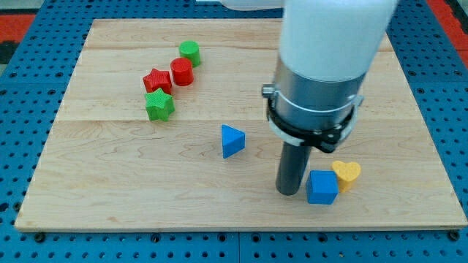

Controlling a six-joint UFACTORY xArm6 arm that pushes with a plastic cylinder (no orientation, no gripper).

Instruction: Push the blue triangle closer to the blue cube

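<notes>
A: Report the near zone, at the view's bottom.

B: The wooden board [110, 212] lies on a blue perforated surface [22, 146]. Nearest the bottom edge, my tip [288, 192] rests on the board. The blue cube [322, 187] sits just beside it, on the view's right. A yellow heart [346, 174] is in contact with the cube's upper right side, or very nearly so.

A: Claw state?

B: Not applicable. The arm carries no claw; it ends in a plain dark rod under a grey collar [313, 98] and a white housing. Nothing is gripped.

A: Locate the blue triangle.

B: The blue triangle [232, 140] stands near mid-board, to the view's left of my tip and slightly higher. It is apart from the tip and clearly separated from the blue cube, with my tip positioned between the two.

A: Far zone?

B: Four blocks are clustered at upper left, well apart from the triangle: a green star [159, 105], a red star [156, 80] touching it above, a red cylinder [181, 71] and, farthest, a green cylinder [189, 52].
</notes>
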